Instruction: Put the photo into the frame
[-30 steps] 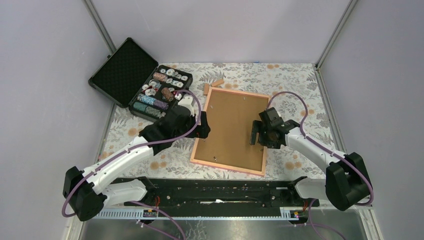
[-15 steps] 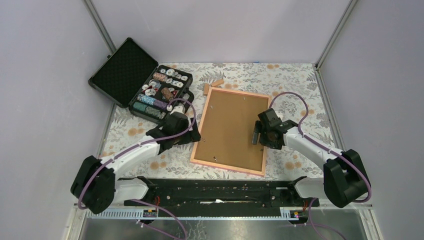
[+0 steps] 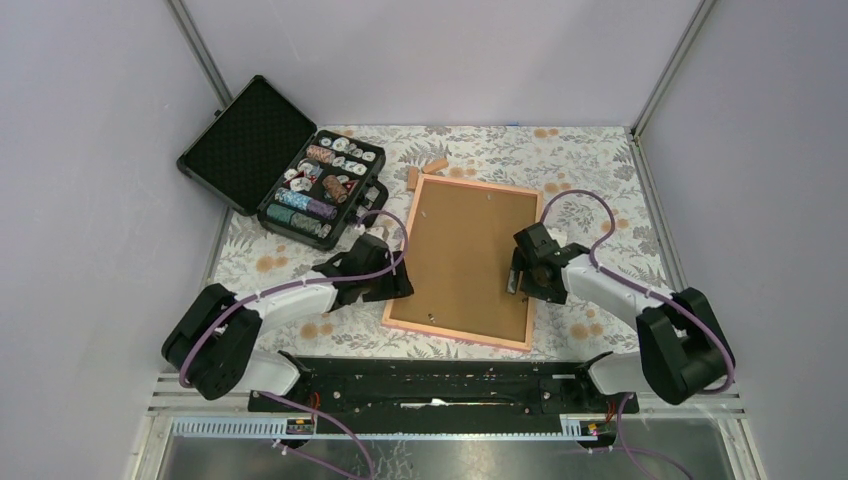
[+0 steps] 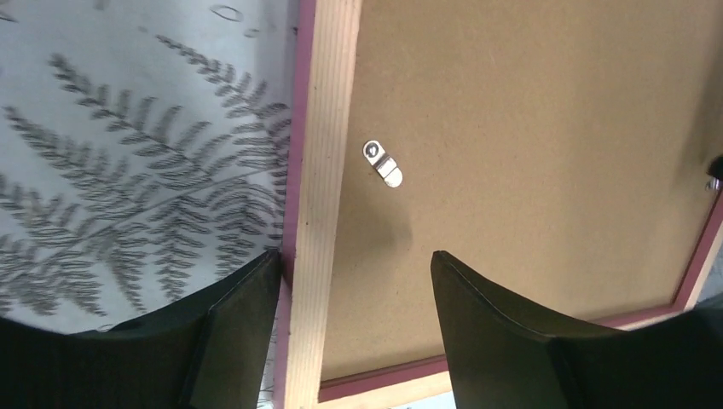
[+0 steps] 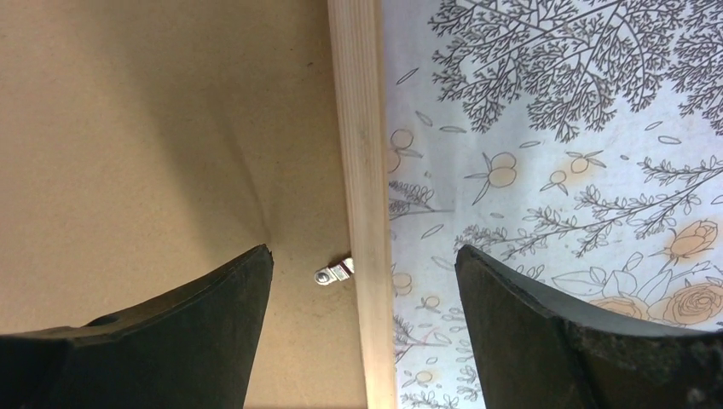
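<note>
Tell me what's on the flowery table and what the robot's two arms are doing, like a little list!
Frame: pinkish-orange wooden picture frame, lying flat, back side up
Inside it: plain brown backing board, with small metal clips at its edges
Photo: not visible
Left fingers: open, one on each side of the frame's left rail
Right fingers: open, one on each side of the right rail
Beyond the frame: small wooden blocks
Back left: open black case holding round chips
Cover: flowery tablecloth
</note>
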